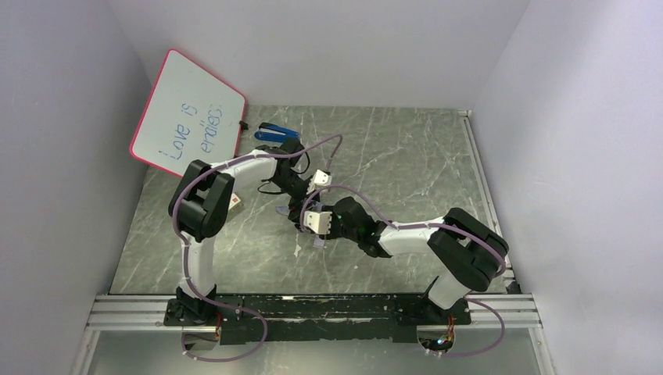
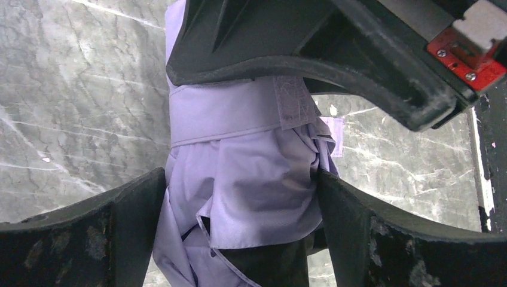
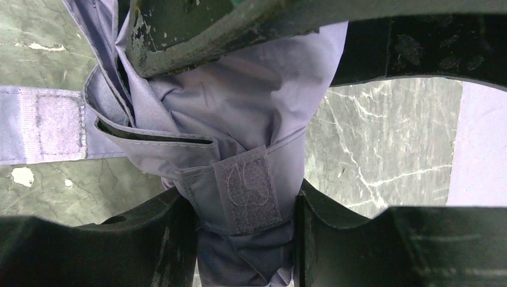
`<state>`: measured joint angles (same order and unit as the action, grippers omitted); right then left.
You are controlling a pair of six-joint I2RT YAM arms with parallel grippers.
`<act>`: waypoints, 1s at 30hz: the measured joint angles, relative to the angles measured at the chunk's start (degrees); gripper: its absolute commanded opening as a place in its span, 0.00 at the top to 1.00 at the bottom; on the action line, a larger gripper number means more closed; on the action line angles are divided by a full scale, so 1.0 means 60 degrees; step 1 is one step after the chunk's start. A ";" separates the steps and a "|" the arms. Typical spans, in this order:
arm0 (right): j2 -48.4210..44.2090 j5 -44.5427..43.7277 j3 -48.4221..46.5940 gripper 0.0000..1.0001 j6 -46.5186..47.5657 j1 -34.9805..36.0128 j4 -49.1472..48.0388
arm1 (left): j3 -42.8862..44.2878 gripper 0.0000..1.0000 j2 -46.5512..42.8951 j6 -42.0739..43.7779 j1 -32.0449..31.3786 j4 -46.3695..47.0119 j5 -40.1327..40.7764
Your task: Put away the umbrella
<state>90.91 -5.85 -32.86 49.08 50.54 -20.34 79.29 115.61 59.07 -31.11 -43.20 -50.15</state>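
Fingers (image 3: 149, 239) of the right hand (image 3: 239, 197) fill the bottom of the right wrist view. They press on both sides of the rolled umbrella (image 3: 239, 101), pinching it at the strap (image 3: 197, 179) that runs round the bundle. The hook-and-loop patch (image 3: 248, 191) on that strap faces the camera, uncovered. To the left of this hand, a loose tab (image 3: 51, 125) carrying a second patch lies flat and unattached.

Left hand (image 2: 239, 179): spread to full width, straddling the same bundle close to the right hand. Lilac fabric touches both inner finger faces, but no squeeze is evident. Part of the right hand crosses above it in that view.

Step in hand (judgement): the canopy is collapsed and gathered, and the strap closure is not yet made. The next move calls for the spread hand to close on the bundle. Then the pinching hand must open and let go, while the other keeps the folds from springing out. Stowing comes after.

Beyond both hands, the marbled surface (image 2: 72, 89) shows behind the bundle. Farther off, past the left hand, a whiteboard (image 1: 188, 113) leans on the wall with a blue object (image 1: 275, 133) beside it.

Not determinable:
- The handle, wrist loop and ribs are out of sight.
- In the top view the arms cover the umbrella except for lilac slivers.
- Whether the bundle rests on the surface or is lifted cannot be told.
- No case or storage place is visible.
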 measured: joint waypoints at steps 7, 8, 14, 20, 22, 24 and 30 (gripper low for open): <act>0.0000 -0.0084 0.0033 0.73 -0.0033 0.0036 -0.0076 | 0.0000 0.03 0.0182 -0.0135 -0.0233 0.0018 0.0415; 0.0000 -0.0098 0.0033 0.73 -0.0044 0.0036 -0.0080 | -0.0004 0.04 0.0222 -0.0157 -0.0310 0.0022 0.0506; 0.0000 -0.0142 0.0069 0.73 -0.0109 0.0055 -0.0146 | -0.0011 0.26 0.0273 -0.0255 -0.0506 0.0222 0.0823; -0.0007 -0.0164 0.0106 0.71 -0.0288 0.0051 -0.0211 | -0.0029 0.44 0.0291 -0.0302 -0.0499 0.0291 0.0940; -0.0007 -0.0168 0.0124 0.68 -0.0291 0.0051 -0.0244 | -0.0029 0.62 0.0291 -0.0321 -0.0499 0.0313 0.0969; -0.0015 -0.0171 0.0135 0.59 -0.0291 0.0051 -0.0262 | -0.0036 0.82 0.0291 -0.0321 -0.0499 0.0313 0.0987; -0.0273 -0.0229 0.0197 0.26 -0.0313 0.0047 -0.0124 | -0.0084 0.95 0.0273 -0.0415 -0.0535 0.0466 0.1071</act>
<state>89.27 -7.22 -31.68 47.20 50.83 -21.08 78.78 117.25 56.58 -34.33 -40.40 -43.72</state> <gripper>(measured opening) 0.632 0.630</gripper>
